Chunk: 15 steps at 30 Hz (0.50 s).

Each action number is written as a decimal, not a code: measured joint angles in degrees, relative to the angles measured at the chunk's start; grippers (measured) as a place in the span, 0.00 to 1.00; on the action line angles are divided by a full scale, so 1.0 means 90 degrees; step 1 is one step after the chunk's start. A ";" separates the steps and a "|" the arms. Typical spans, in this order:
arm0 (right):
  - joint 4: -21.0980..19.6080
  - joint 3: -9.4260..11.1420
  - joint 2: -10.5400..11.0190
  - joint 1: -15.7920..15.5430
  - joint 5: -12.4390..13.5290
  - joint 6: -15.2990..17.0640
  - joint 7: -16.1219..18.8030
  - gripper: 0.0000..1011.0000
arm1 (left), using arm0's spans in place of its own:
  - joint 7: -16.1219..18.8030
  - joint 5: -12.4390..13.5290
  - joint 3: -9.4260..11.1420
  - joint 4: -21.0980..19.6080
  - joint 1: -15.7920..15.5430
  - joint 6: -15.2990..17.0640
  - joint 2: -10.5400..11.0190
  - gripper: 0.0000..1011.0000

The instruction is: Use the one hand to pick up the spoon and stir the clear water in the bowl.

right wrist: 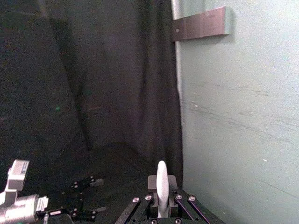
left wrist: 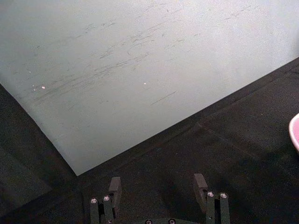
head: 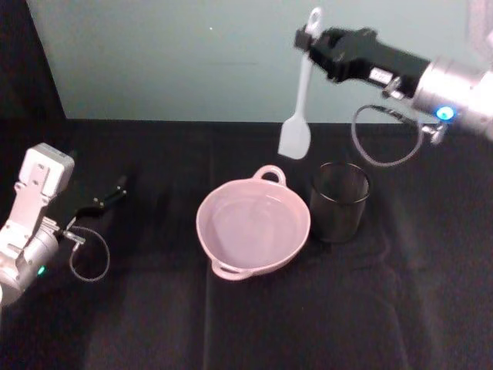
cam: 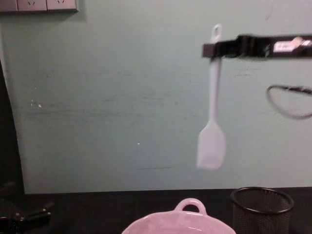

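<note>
Right gripper (head: 314, 46) pinches spoon (head: 302, 100) at handle tip. I expect swing on descent, blade clipping bowl (head: 203, 222) rim or mesh cup (head: 339, 204). Left gripper (left wrist: 157, 183) parked at table's left, wide.

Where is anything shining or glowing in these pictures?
Head view: a blue light glows on the wrist behind the right gripper, holding the spoon high; a green light behind the parked left gripper. Chest view: the bowl rim glints.
</note>
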 joint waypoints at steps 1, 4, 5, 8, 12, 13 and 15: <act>0.0054 -0.0047 -0.0045 -0.0009 -0.0045 -0.0105 0.0038 0.12 | 0.0000 0.0000 0.0000 0.0000 0.0000 0.0000 0.0000 1.00; 0.0303 -0.0245 -0.0216 -0.0086 -0.0269 -0.0517 0.0163 0.12 | 0.0000 0.0000 0.0000 0.0000 0.0000 0.0000 0.0000 1.00; 0.0378 -0.0285 -0.0257 -0.0110 -0.0334 -0.0627 0.0191 0.12 | 0.0000 0.0000 0.0000 0.0000 0.0000 0.0000 0.0000 1.00; 0.0754 -0.0446 -0.0456 -0.0238 -0.0696 -0.1249 0.0316 0.12 | 0.0000 0.0000 0.0000 0.0000 0.0000 0.0000 0.0000 1.00; 0.1183 -0.0540 -0.0658 -0.0368 -0.1021 -0.1938 0.0424 0.12 | 0.0000 0.0000 0.0000 0.0000 0.0000 0.0000 0.0000 1.00; 0.1271 -0.0553 -0.0694 -0.0394 -0.1076 -0.2066 0.0447 0.12 | 0.0000 0.0000 0.0000 0.0000 0.0000 0.0000 0.0000 1.00; 0.1508 -0.0590 -0.0789 -0.0452 -0.1208 -0.2387 0.0515 0.12 | 0.0000 0.0000 0.0000 0.0000 0.0000 0.0000 0.0000 1.00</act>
